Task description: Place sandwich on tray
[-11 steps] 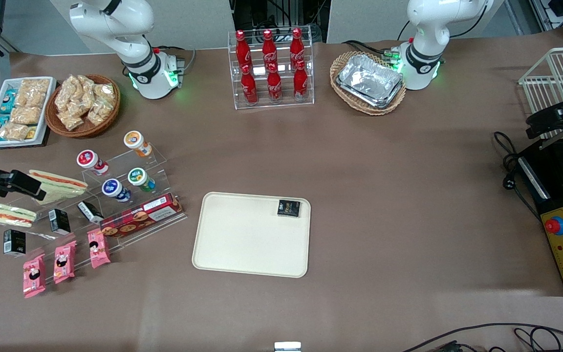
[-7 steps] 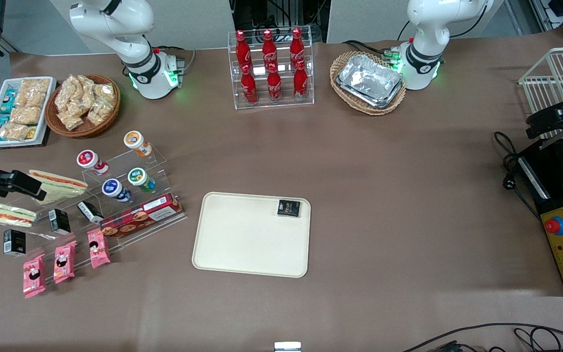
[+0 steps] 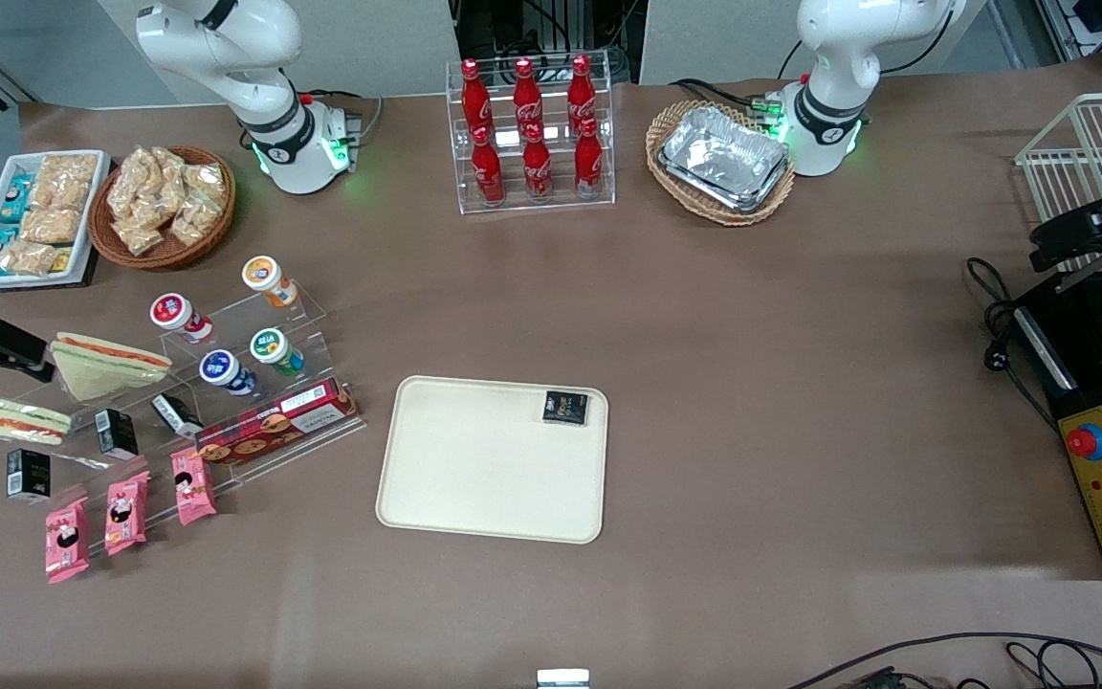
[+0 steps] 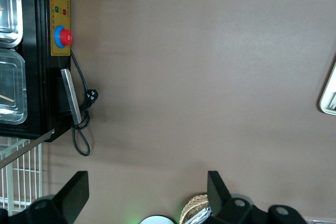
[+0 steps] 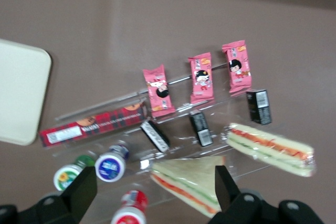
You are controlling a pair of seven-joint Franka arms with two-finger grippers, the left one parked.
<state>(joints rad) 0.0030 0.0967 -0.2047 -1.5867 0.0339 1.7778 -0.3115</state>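
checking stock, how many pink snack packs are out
3. The pink packs lie in a row along the clear stand's edge nearest the front camera, close to the sandwich. The gripper hovers above that stand. None looks hidden.

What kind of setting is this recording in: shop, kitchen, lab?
Most likely a lab bench staged as a snack shop: cola bottles in a clear rack, wrapped goods on an acrylic stand, including the sandwich, and a cream tray. The gripper, open, hovers at the working arm's end.
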